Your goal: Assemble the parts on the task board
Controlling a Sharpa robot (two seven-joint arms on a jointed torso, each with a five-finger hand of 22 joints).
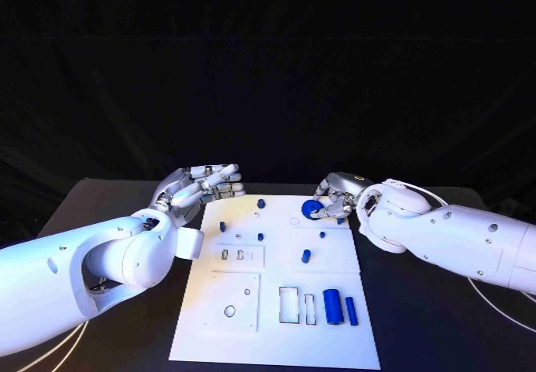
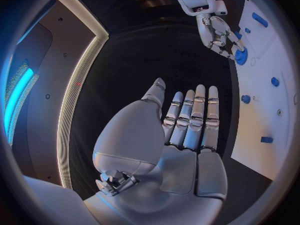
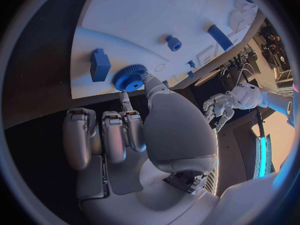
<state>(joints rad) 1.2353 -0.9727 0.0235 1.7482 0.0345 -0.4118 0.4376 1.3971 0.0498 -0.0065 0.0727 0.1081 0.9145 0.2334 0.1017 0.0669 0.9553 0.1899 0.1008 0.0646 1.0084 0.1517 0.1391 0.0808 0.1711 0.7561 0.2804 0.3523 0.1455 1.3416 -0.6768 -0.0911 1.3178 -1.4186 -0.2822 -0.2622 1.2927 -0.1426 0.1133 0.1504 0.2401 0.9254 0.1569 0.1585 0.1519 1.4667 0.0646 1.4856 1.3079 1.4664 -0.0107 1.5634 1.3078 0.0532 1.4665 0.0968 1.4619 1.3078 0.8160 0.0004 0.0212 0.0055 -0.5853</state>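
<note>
The white task board lies in the middle of the black table. My right hand is at the board's far right corner and pinches a blue gear between thumb and a finger. In the right wrist view the gear sits low over the board's edge, next to a blue block. My left hand hovers over the far left corner with its fingers straight and close together, holding nothing; the left wrist view shows its bare palm.
Small blue pegs stand on the board's far half. A thick blue cylinder and a thinner one lie near the right edge, beside rectangular slots. Black table surrounds the board.
</note>
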